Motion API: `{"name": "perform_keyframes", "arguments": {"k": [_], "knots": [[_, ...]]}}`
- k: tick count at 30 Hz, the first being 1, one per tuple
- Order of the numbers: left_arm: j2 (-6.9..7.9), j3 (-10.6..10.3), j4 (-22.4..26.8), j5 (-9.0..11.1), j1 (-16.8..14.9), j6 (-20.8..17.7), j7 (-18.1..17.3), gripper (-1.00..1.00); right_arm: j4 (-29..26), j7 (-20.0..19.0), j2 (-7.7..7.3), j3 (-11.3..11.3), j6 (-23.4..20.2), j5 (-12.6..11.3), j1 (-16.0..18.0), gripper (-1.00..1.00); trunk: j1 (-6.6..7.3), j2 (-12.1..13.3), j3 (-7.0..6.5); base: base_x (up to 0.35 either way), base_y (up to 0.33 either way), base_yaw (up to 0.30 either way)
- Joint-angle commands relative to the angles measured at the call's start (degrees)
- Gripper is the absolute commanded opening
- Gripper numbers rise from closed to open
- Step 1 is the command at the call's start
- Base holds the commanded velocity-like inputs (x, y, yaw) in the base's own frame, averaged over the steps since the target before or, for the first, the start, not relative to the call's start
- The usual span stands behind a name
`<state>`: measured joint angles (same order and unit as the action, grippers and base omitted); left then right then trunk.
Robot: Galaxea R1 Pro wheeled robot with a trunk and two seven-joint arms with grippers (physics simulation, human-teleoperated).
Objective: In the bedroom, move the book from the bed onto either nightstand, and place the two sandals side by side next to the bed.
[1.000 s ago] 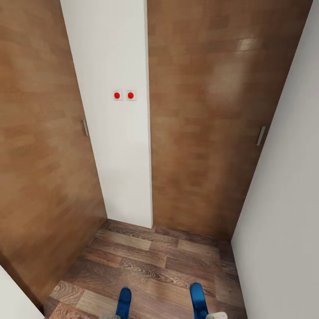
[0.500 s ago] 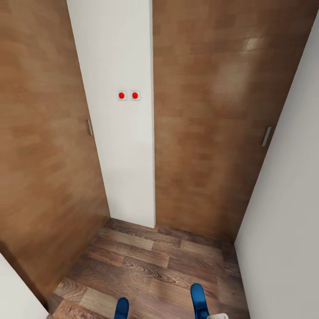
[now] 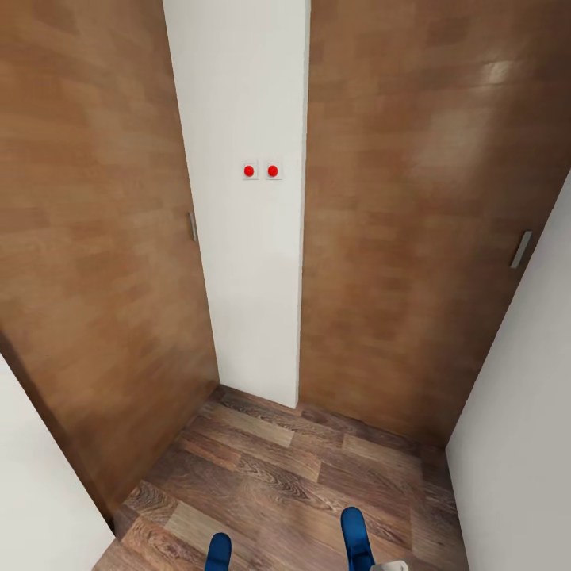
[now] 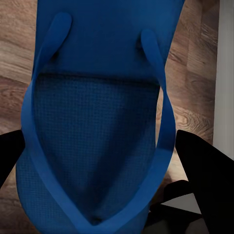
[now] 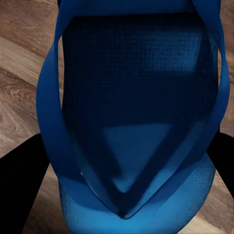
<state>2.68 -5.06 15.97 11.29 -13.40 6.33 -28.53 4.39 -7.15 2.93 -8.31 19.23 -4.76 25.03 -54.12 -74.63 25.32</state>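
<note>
Black matte fingers (image 4: 202,168), pale grey wrist housing (image 3: 390,565)

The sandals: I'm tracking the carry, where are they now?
One blue sandal sits in the left claw, the other sandal in the right claw, above the plank floor.

Both blue sandals (image 3: 219,551) (image 3: 356,538) are cut off by the head view's lower edge.

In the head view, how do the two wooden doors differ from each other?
The left door stands at an angle to the white wall strip and has its handle close beside that strip; the right door faces the camera more squarely, with its handle at its far right edge. Both are brown wood with small grey handles.
</note>
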Motion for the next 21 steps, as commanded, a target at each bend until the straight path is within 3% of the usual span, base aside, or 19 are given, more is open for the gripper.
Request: {"name": "perform_keyframes", "arguments": {"k": [1,14,21], "knots": [[0.05,-0.5,-0.1,0.5,0.0,0.3,0.0,-1.0,0.3,-0.2,0.02,-0.4,0.4,-0.5,0.1,-1.0,0.0,0.0,0.06,0.0,0.0,0.012],[0.05,-0.5,-0.1,0.5,0.0,0.3,0.0,-1.0,0.3,-0.2,0.0,-0.4,0.4,-0.6,0.1,-1.0,0.0,0.0,0.06,0.0,0.0,0.002],[0.05,-0.5,-0.1,0.5,0.0,0.3,0.0,-1.0,0.3,-0.2,-0.03,-0.4,0.4,-0.6,0.1,-1.0,0.0,0.0,0.06,0.0,0.0,0.22]]}}
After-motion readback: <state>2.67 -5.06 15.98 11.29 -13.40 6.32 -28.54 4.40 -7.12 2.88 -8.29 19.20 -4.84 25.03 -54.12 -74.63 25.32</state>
